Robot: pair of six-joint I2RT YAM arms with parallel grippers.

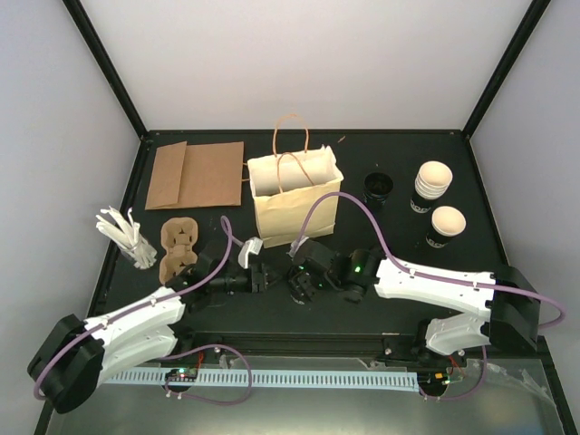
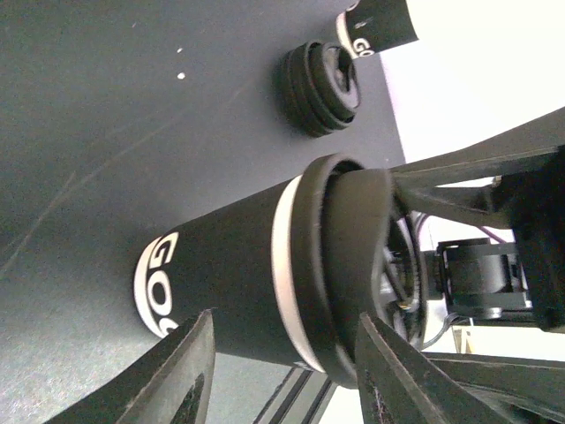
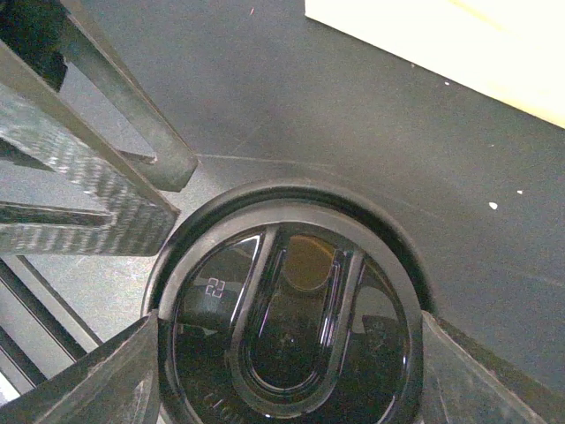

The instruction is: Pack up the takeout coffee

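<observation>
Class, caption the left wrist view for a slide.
Left end effector open beside a black cup wearing its lid; spare lids behind.

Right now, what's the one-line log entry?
left claw: open beside black-sleeved coffee cup | right claw: holds black lid on it | paper bag: upright, open

The left claw faces the right claw before the paper bag.

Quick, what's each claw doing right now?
Left gripper: open beside the coffee cup.
Right gripper: closed on the black lid at that cup's mouth.
</observation>
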